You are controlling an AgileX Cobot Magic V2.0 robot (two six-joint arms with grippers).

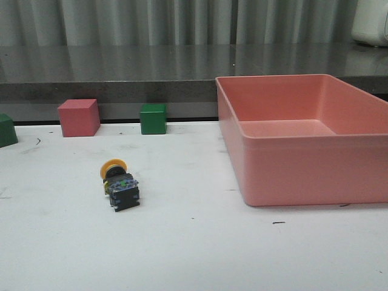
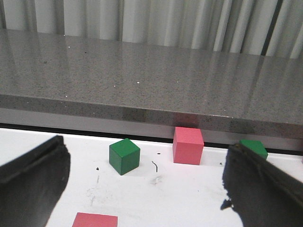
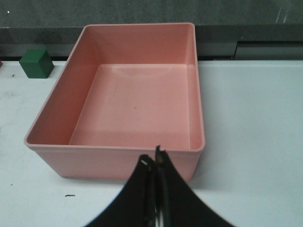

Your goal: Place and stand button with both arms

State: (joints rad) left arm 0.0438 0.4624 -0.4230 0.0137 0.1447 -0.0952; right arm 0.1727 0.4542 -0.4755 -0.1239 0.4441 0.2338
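The button [image 1: 119, 185] lies on its side on the white table in the front view, yellow cap toward the back, grey-blue base toward me. Neither arm shows in the front view. In the left wrist view my left gripper [image 2: 144, 189] is open and empty, its two black fingers [image 2: 31, 182] wide apart above the table near the cubes; the button is mostly hidden behind the right-hand finger. In the right wrist view my right gripper [image 3: 154, 161] is shut and empty, its tips just in front of the pink bin's near wall.
A large empty pink bin [image 1: 285, 176] stands at the right, also in the right wrist view [image 3: 113, 163]. A red cube [image 1: 79, 117] and green cubes [image 1: 153, 119] stand along the table's back edge under a grey counter. Another red cube [image 2: 94, 220] lies near the left gripper.
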